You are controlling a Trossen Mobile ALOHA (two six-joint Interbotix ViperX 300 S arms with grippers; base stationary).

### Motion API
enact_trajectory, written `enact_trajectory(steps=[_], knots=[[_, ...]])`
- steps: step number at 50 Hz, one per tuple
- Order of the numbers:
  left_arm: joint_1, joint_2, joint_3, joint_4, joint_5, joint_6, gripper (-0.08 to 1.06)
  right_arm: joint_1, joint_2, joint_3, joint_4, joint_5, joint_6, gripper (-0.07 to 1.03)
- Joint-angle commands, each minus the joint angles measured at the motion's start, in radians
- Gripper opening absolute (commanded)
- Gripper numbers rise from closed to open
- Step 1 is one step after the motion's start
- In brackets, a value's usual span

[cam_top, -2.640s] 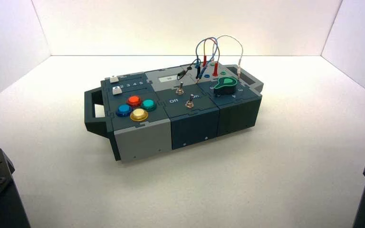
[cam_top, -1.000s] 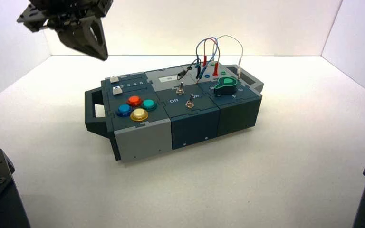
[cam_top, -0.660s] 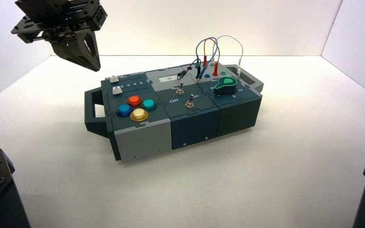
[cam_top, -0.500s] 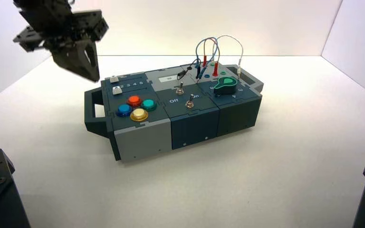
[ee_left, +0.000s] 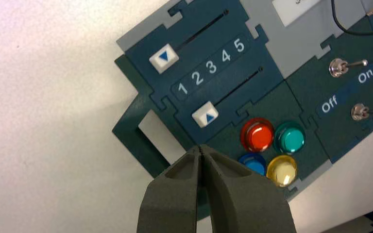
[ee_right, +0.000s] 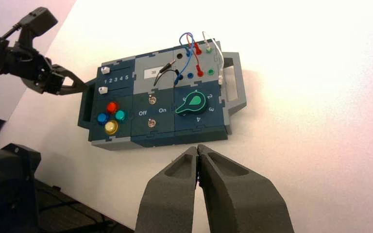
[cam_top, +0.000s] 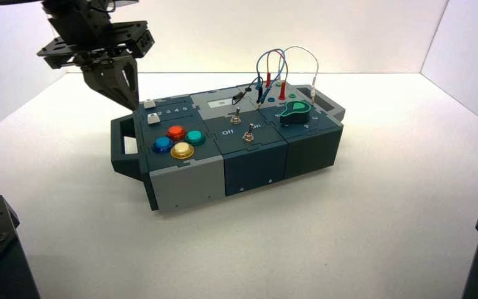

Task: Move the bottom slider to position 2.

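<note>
With its fingertips pressed together, the black left end effector (ee_left: 200,147) is hovering near the small white plastic bottom slider (ee_left: 205,114), which is sitting at 1, and best aiming beside its outer face for a gentle push toward the white printed 2 (ee_left: 197,77).

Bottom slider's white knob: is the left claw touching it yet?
Apart. The left wrist view shows plain dark panel and handle between the left claw's tips and the bottom slider's knob.

White table (cam_top: 386,205) beneath the box (cam_top: 187,180)
</note>
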Motion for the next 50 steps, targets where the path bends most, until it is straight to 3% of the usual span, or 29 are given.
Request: enact_trajectory(steps=[1,50], knots=[[0.005,0.018,-0.035,0.002,0.0,0.008,-0.03,0.002,0.003,-0.023,0.003,-0.009,-0.002,-0.02],[-0.02,0.112,-0.074,-0.003,-0.003,0.015,-0.03,0.002,0.003,-0.025,0.002,-0.009,-0.003,-0.02]])
